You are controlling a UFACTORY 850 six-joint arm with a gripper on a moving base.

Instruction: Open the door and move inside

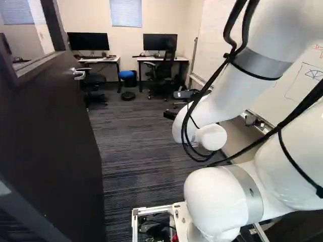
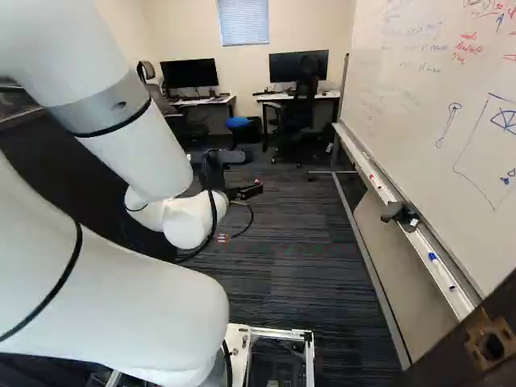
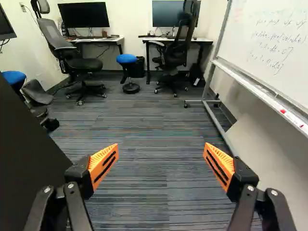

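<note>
The dark door (image 1: 55, 121) stands swung open along the left of the left base view, with its silver handle (image 1: 78, 74) on the far part. Ahead of the arm, the gripper (image 2: 245, 192) points into the room in the right base view. Seen from the wrist, the gripper (image 3: 161, 161) has its orange-padded fingers wide apart, with only carpet visible between them. The door's dark face (image 3: 24, 154) lies beside one finger, and I see no contact. The handle is out of the wrist view.
A whiteboard (image 2: 435, 113) on a metal stand runs along the right side, its tray (image 2: 411, 218) holding markers. Part of the door frame (image 2: 484, 343) is close at the right. Far ahead are desks, monitors, office chairs (image 3: 175, 43) and a blue stool (image 3: 127, 58). Striped carpet (image 3: 149, 125) extends between.
</note>
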